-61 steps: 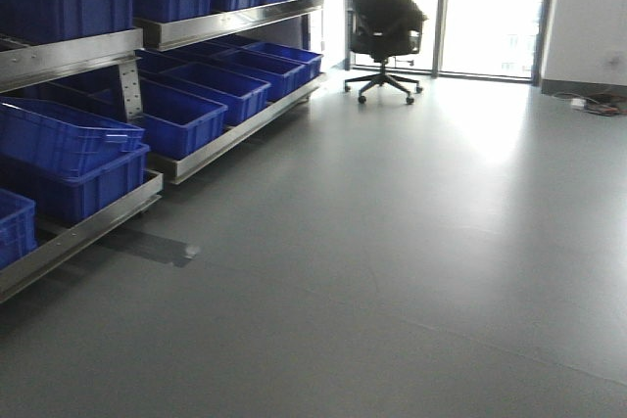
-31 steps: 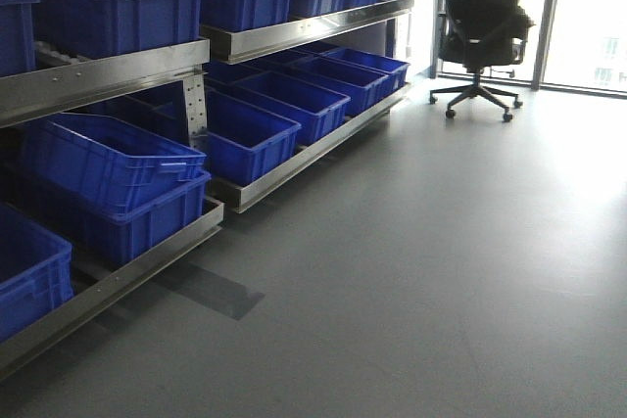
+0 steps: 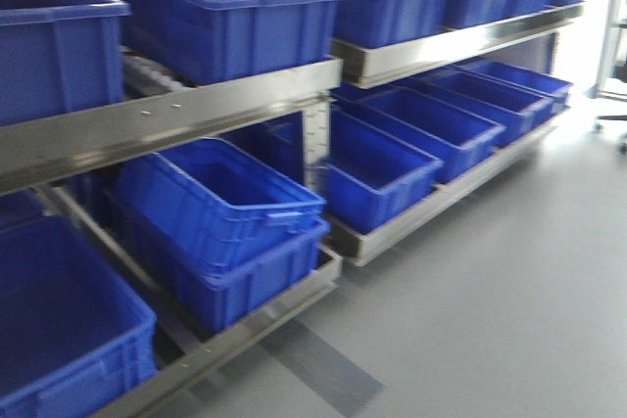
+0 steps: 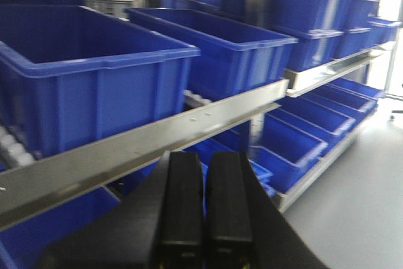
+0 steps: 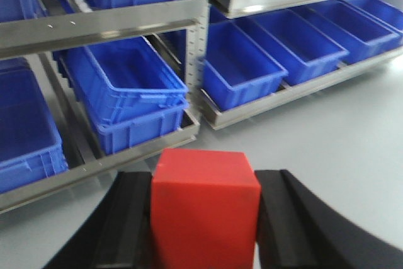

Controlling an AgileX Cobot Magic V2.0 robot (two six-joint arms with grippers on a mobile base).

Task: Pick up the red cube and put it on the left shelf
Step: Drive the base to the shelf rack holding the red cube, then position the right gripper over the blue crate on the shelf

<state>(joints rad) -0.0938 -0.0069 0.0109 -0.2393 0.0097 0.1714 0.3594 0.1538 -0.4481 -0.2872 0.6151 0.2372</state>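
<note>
We see the red cube (image 5: 204,206) clamped in our right claw (image 5: 206,225), black jaws pressed against its two sides. Ahead of that claw stands the left shelf (image 5: 119,24), loaded with blue crates (image 5: 126,86). Our left claw (image 4: 204,209) is pressed closed and empty, just short of the shelf's front rail (image 4: 157,140).

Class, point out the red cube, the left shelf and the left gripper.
red cube (image 5: 204,209): right wrist view, front face.
left shelf (image 3: 196,112): front-facing view, upper front rail.
left gripper (image 4: 204,168): left wrist view, between its closed fingertips.
</note>
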